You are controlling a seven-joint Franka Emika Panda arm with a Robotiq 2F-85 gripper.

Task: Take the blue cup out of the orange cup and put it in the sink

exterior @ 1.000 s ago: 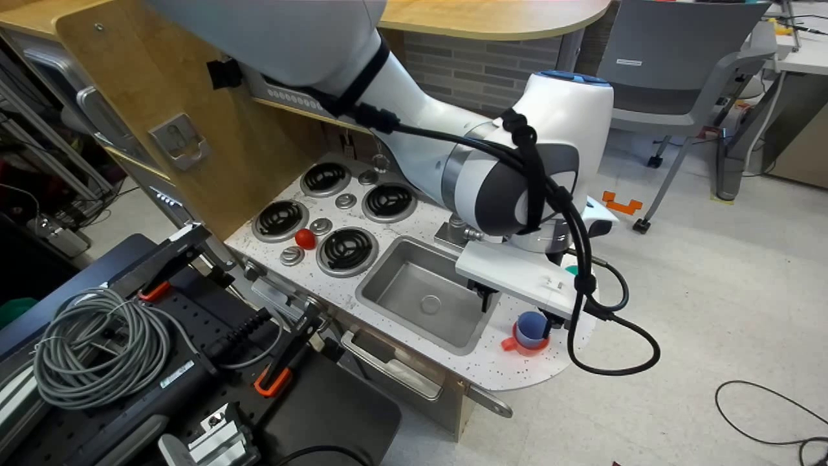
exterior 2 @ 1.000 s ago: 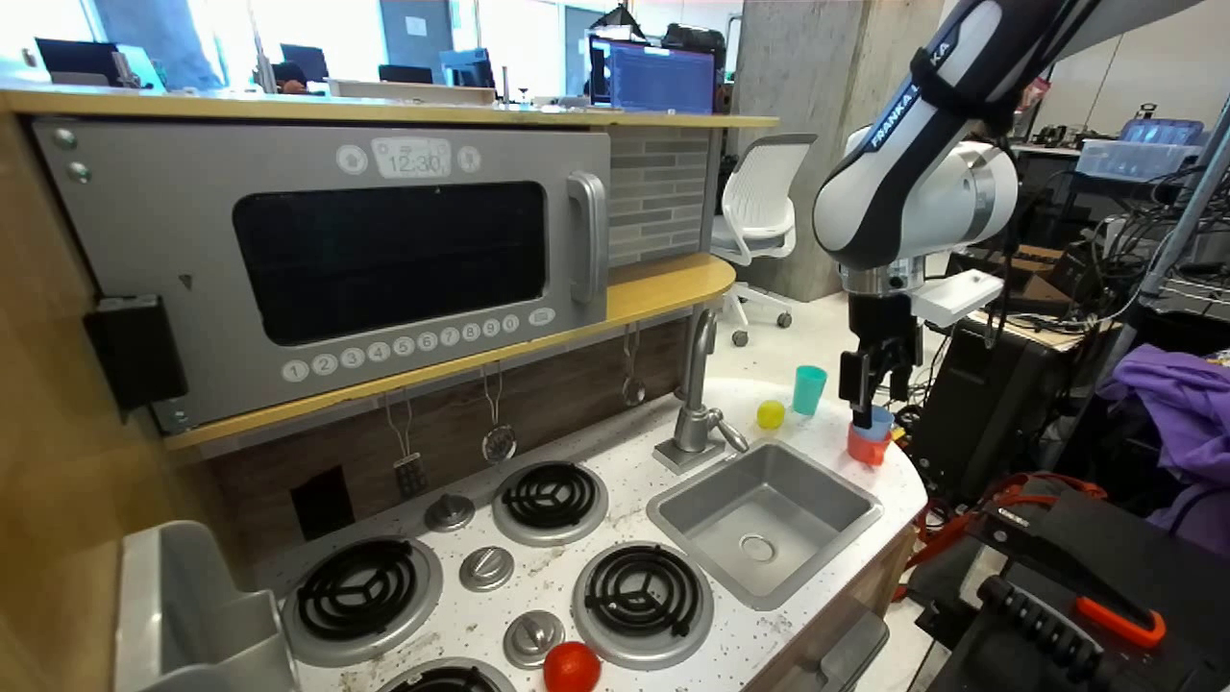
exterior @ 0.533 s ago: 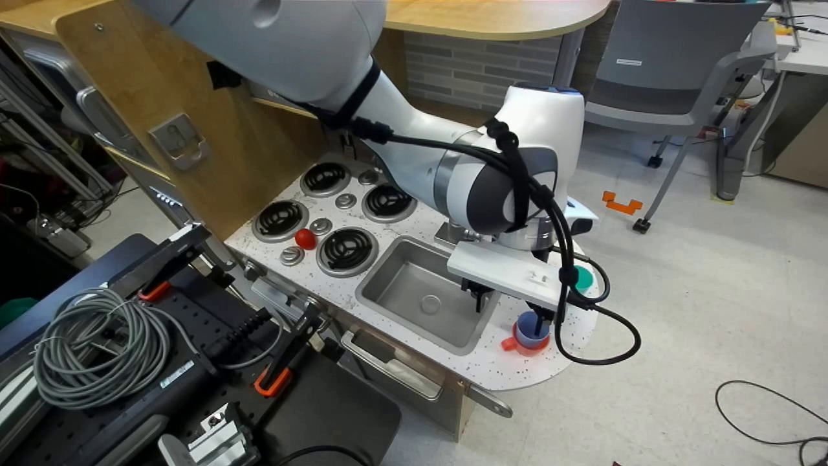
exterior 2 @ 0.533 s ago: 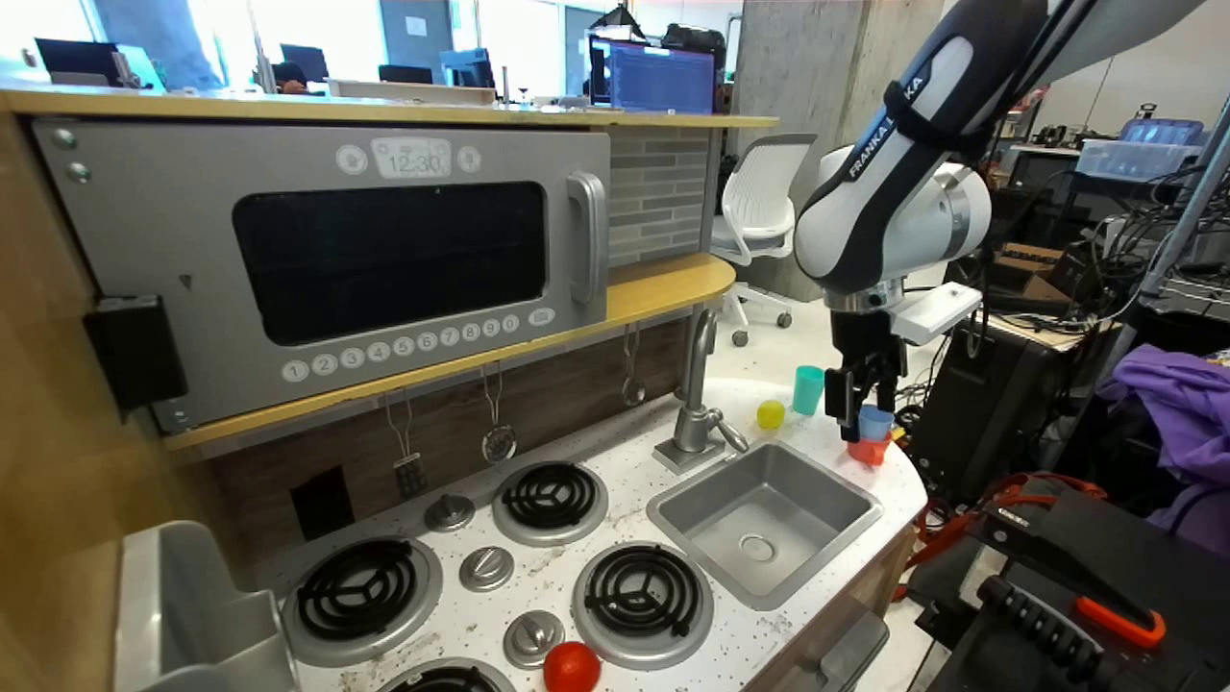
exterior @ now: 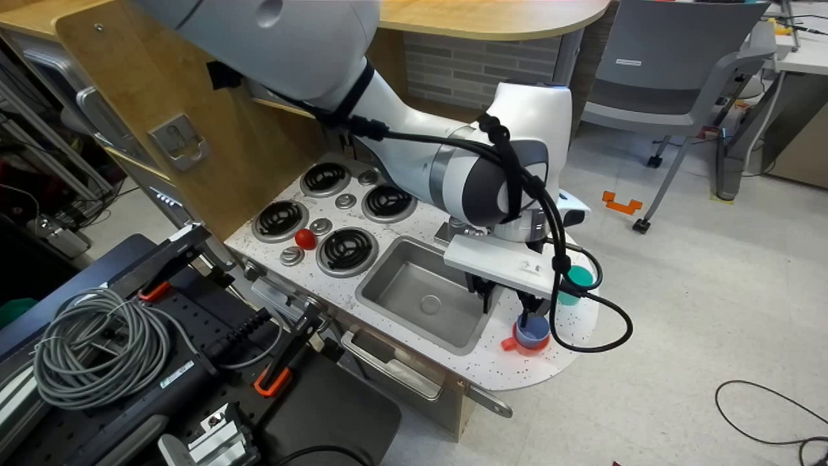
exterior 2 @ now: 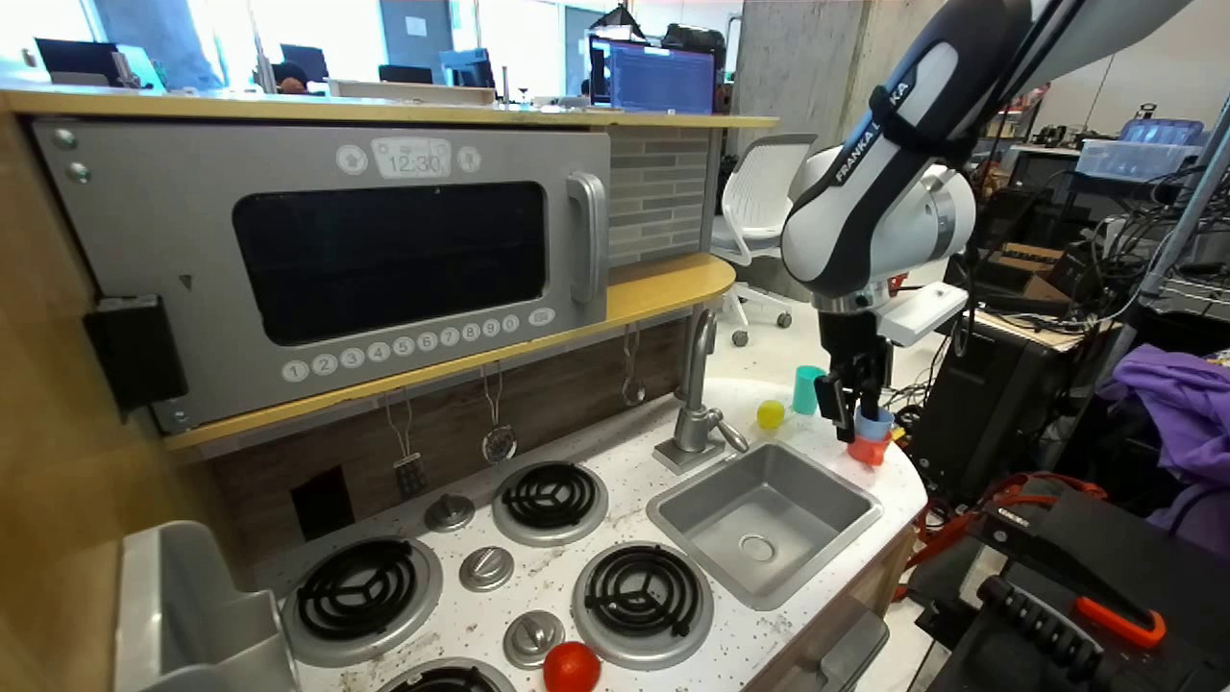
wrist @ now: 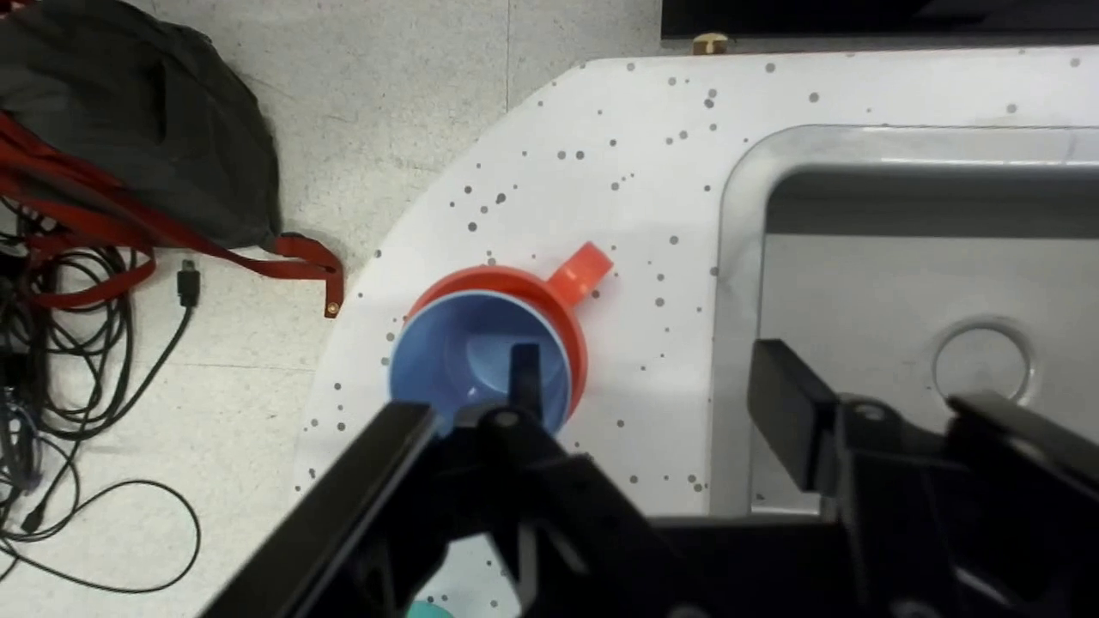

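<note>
“Well, what has just changed?”

“Mostly the arm; over the last second it has shifted sinkward, uncovering more of a teal cup in an exterior view; the blue cup hasn't budged; it sits nested in the orange cup, on the counter near the sink.”

“Meaning what for the task?”

“Lining up, I'd judge, with no part of the transfer done yet; the claw seems to be after the blue cup's sink-side wall.”

“And how wide is it spread?”

“Well apart, though whether to its limit I can't tell; in the wrist view one finger lies over the blue cup's mouth, while the opposite finger shows against the sink's edge; the sink-side rim falls between them.”

“Holding anything, then?”

“Nothing; that first finger may be touching the cup's inside or merely hanging above it, I can't tell which; it probably wants a bit more depth, then a squeeze on the blue wall alone; catch the orange rim too, and both cups would likely rise together.”
</note>
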